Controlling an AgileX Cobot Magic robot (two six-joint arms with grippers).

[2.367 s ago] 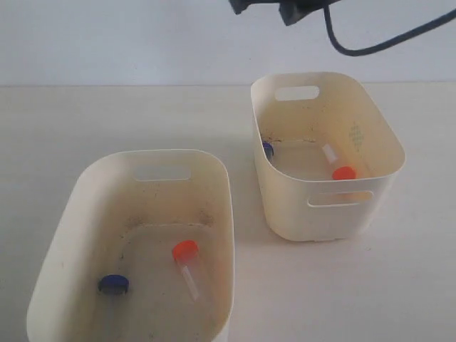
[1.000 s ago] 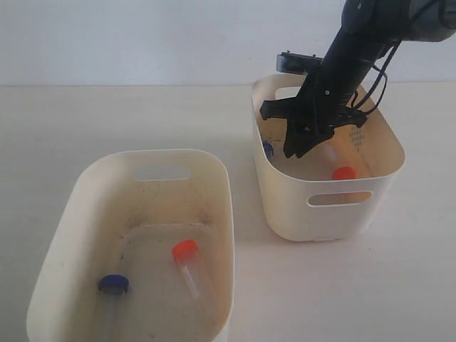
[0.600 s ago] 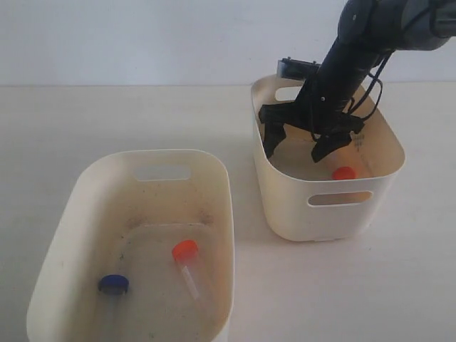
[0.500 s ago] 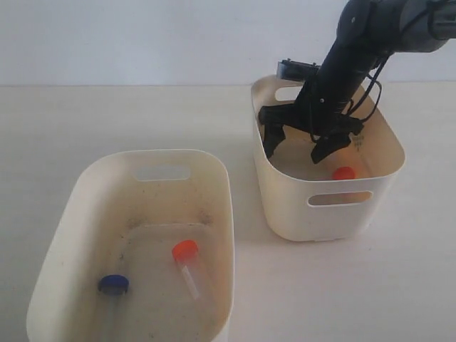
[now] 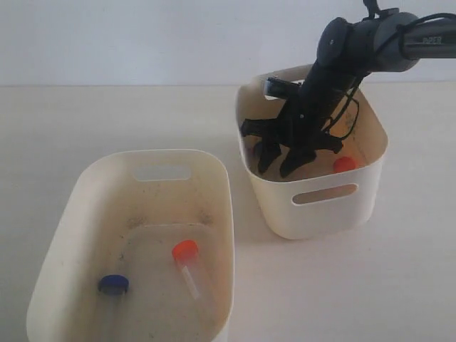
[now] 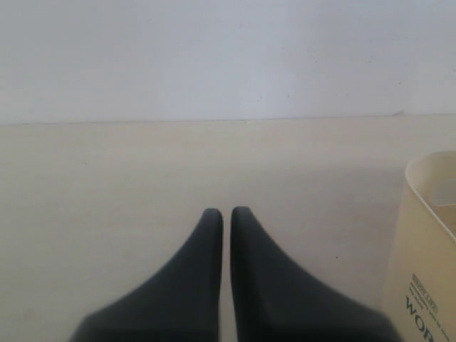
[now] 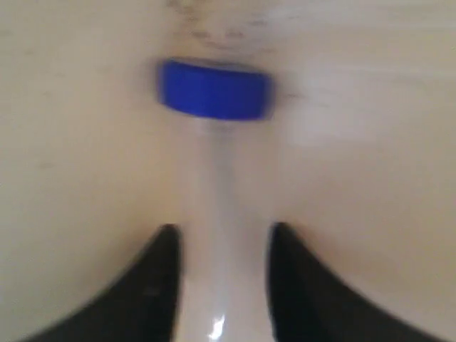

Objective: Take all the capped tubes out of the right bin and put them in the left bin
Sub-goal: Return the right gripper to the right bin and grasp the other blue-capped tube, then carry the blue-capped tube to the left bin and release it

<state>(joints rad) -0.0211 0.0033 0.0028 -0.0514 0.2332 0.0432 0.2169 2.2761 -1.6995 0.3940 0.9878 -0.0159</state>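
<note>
Blue-capped clear plastic tube lies at left end of deep cream right bin, close to end wall, little room. Right pincer partly open, fingers flank tube body, not visibly clamped. Orange-capped tube at opposite end. Versus half second ago: pincer narrower, bin shoved left. Left pincer closed, empty, over surface.

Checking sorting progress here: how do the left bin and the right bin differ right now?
The left bin looks wider, the right bin deeper. No arm is in the left bin; the right gripper reaches into the right bin, straddling a blue-capped tube. The left bin holds two loose tubes; the right bin shows one loose orange-capped tube. Both are cream tubs with slot handles.
</note>
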